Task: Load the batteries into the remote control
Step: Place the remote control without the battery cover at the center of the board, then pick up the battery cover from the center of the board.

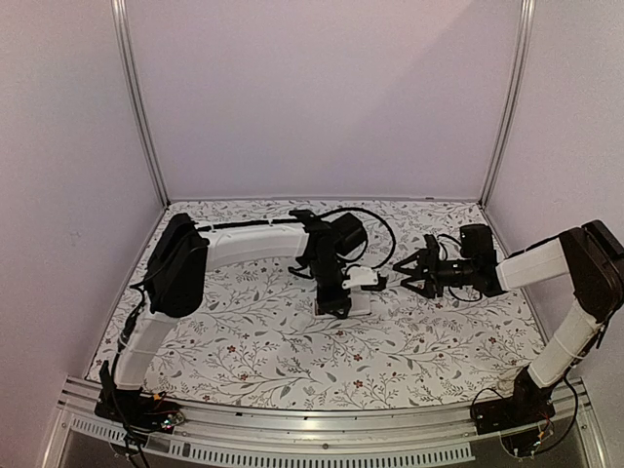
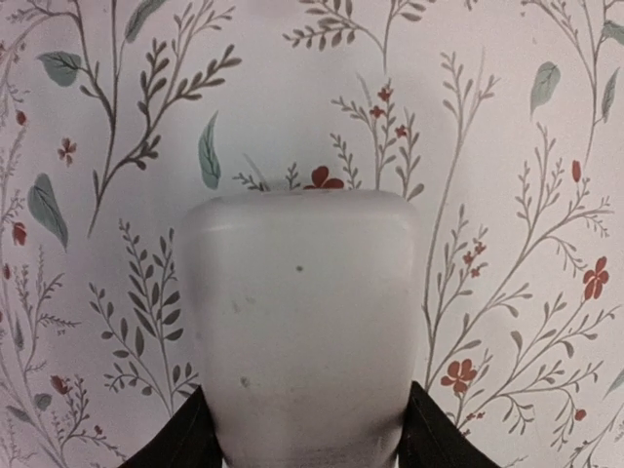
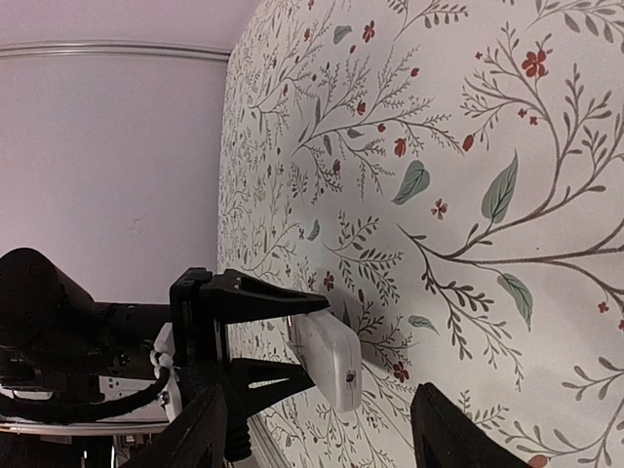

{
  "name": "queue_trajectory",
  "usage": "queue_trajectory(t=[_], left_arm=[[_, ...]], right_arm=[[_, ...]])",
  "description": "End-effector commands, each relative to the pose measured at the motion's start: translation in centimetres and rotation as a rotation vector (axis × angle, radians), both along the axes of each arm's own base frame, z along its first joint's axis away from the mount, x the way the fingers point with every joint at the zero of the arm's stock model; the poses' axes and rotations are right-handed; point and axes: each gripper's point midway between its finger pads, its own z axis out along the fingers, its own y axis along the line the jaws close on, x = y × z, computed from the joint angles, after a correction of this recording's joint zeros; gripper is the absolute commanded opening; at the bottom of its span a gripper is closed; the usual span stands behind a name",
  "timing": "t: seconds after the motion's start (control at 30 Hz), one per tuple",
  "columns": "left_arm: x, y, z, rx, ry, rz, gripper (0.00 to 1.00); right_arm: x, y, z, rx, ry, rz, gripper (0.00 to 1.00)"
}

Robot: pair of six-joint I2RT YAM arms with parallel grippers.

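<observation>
Two dark fingers [image 2: 180,444] of the left gripper [image 2: 307,453] frame the bottom edge of the left wrist view, clenched on either side of the remote control [image 2: 302,312]. The remote's plain white back faces that lens, and its rounded end points away over the flower-printed table cover [image 2: 88,117].

In the right wrist view the same remote shows narrow end on, pinched between the left gripper's upper and lower fingers, with a small dark dot on the end face. A shadow lies on the cover just beside it. It may be raised a little off the surface, but the angle is too flat to be sure.

From above, the left arm [image 1: 244,242] reaches across to the middle of the table [image 1: 244,341], its gripper pointing down at the remote. The right gripper [image 1: 404,277] lies level just to the right of the remote, aimed at it but apart from it. Its fingers are spread and nothing is between them. A black cable [image 1: 385,234] loops behind the left wrist, and pale walls [image 1: 322,97] close in the table on three sides.
</observation>
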Motion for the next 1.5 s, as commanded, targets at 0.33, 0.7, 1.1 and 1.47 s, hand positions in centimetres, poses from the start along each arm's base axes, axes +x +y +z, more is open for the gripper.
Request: queue_trajectory(t=[0.33,0.7,1.1,1.47], left_arm=[[-1.0,0.2,-1.7,0.035,0.07,-0.136,0.62],[0.3,0.1,2.1,-0.012,-0.023,-0.101,0.91],[-1.0,11.1,6.0,-0.118,-0.177,-0.068,0.99],[-1.2,11.1,2.2,-0.103,-0.142,-0.155,0.96]], right_arm=[[-0.8,-0.7,1.2,0.001,-0.032,0.01,0.67],[-0.8,-0.9,2.6,-0.007,-0.078,0.016,0.72],[-0.4,-0.6,3.6,-0.015,-0.148,0.054,0.72],[-1.1,-0.2,1.7,-0.012,-0.099,0.099,0.71]])
